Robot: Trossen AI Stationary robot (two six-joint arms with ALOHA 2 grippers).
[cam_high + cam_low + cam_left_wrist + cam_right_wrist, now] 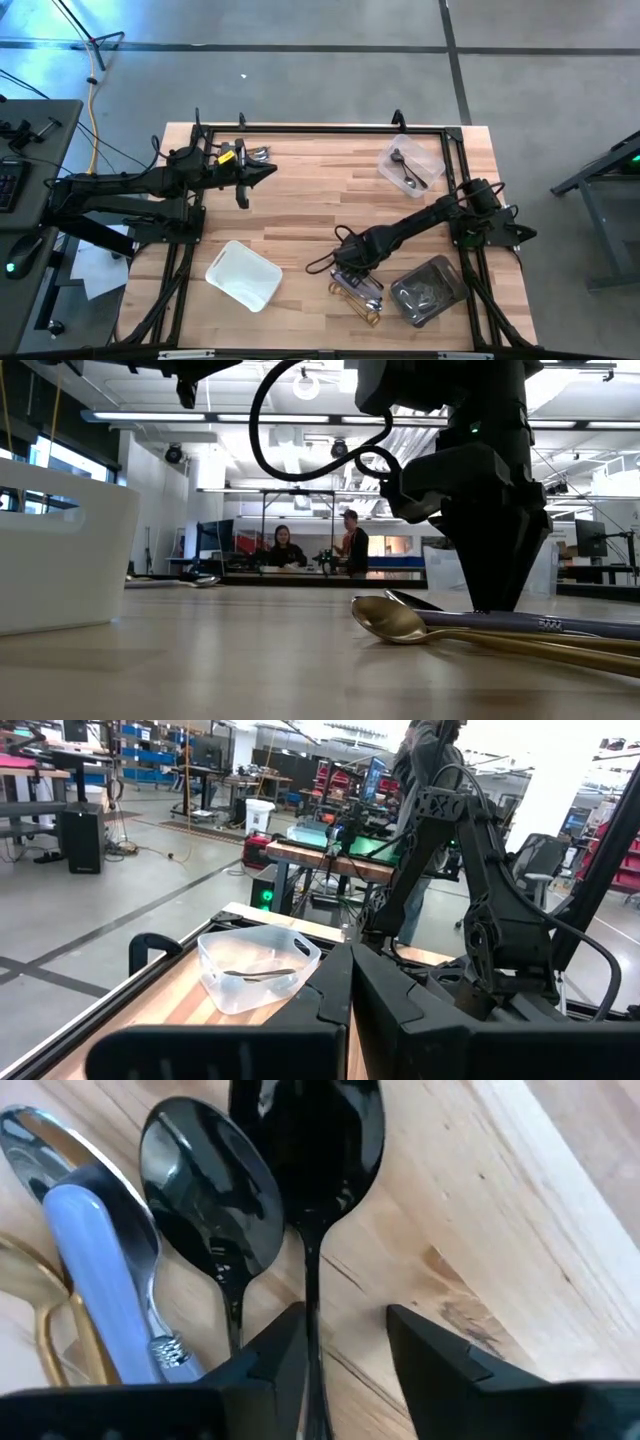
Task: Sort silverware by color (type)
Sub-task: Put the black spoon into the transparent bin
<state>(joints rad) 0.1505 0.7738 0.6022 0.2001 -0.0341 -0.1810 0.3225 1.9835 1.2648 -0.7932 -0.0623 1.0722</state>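
The silverware lies in a small pile near the table's front, right of the middle. The right wrist view shows two black spoons, a silver spoon under a light-blue handle, and a gold piece. My right gripper points down over the pile, open, its fingers on either side of one black spoon's handle. In the low view a gold spoon lies in front of that gripper. My left gripper waits shut and level above the far left. My right gripper comes from above with its fingers across the black spoon's thin handle, just behind the bowl. One finger stands right at the handle, the other stands apart. Whether a finger touches the handle I cannot tell. The spoon lies flat on the table.
A clear tray at the far right holds a dark spoon; it also shows in the left wrist view. A white tray stands near the front left. A grey tray with silver pieces stands right of the pile.
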